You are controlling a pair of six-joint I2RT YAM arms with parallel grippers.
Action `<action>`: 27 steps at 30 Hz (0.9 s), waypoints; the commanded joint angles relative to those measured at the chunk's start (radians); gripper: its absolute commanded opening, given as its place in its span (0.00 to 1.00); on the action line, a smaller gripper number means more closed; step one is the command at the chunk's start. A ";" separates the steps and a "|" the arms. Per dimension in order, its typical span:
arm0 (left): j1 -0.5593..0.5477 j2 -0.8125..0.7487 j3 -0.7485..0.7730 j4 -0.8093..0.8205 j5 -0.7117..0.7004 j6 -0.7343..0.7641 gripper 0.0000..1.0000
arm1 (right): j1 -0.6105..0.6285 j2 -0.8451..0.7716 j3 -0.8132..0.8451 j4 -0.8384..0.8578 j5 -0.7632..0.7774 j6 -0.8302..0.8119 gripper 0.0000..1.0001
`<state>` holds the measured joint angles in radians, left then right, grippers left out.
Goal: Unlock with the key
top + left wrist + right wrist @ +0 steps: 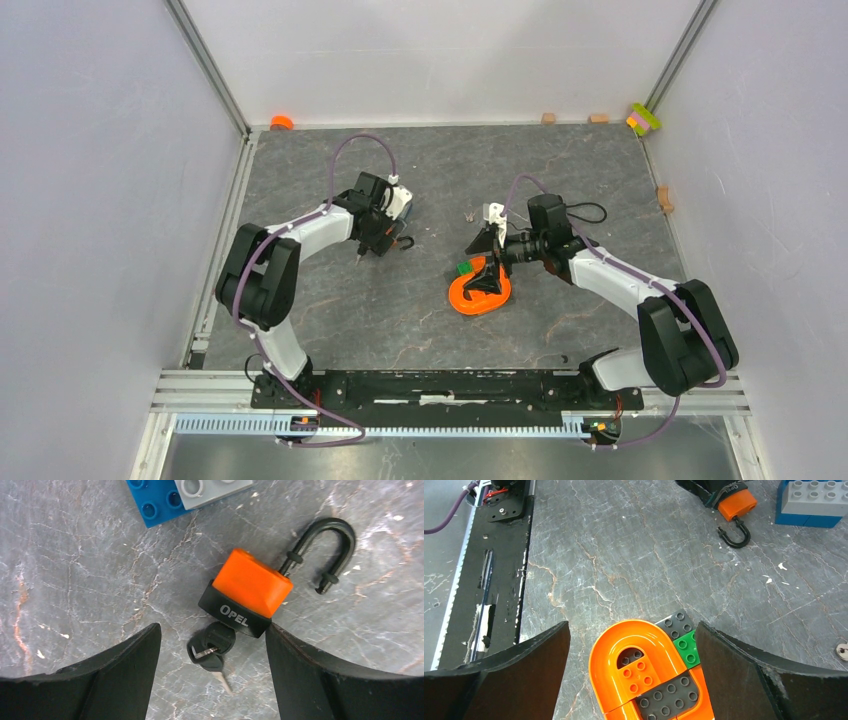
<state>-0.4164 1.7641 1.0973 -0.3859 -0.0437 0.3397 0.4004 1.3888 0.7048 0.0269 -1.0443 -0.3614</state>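
Observation:
The small orange padlock (252, 582) lies on the stone table with its black shackle (330, 540) sprung out, one leg free. A black-headed key (222, 636) sits at the lock's black base. A second black key head (206, 660) hangs on the same ring, its silvery blade on the table. My left gripper (211, 630) is open, its fingers (125, 670) standing on either side of the keys without touching them. In the top view the left gripper (372, 248) stands over the lock, with the shackle (405, 243) showing. My right gripper (631, 625) is open above the orange ring-shaped piece (624, 645).
A blue and grey block (160, 502) lies just beyond the padlock. The orange ring piece (480, 295) carries grey and green bricks (686, 650). Small blocks line the far wall (598, 118). An orange cap (282, 122) sits in the far left corner.

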 commanded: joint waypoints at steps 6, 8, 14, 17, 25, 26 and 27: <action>0.002 -0.003 0.019 0.037 -0.059 0.103 0.83 | -0.031 -0.060 0.017 0.000 0.166 -0.014 0.98; 0.001 -0.019 0.024 0.024 -0.047 0.102 0.84 | -0.042 -0.081 0.021 -0.002 0.258 -0.016 0.98; 0.020 -0.120 0.010 0.024 -0.012 0.047 0.88 | -0.054 -0.125 0.030 -0.001 0.476 -0.079 0.95; 0.029 -0.168 0.006 0.014 0.010 0.023 0.90 | -0.055 -0.107 0.069 -0.024 0.544 -0.125 0.88; 0.094 -0.329 -0.027 0.039 0.121 -0.086 1.00 | -0.054 0.032 0.196 -0.068 0.651 -0.191 0.82; 0.102 -0.343 -0.024 0.030 0.140 -0.097 1.00 | -0.054 0.065 0.220 -0.069 0.656 -0.191 0.79; 0.107 -0.355 -0.021 0.017 0.157 -0.105 1.00 | -0.054 0.097 0.244 -0.072 0.655 -0.195 0.74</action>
<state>-0.3382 1.4765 1.0760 -0.3828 0.0135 0.3164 0.3466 1.3945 0.8520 -0.0406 -0.4477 -0.5190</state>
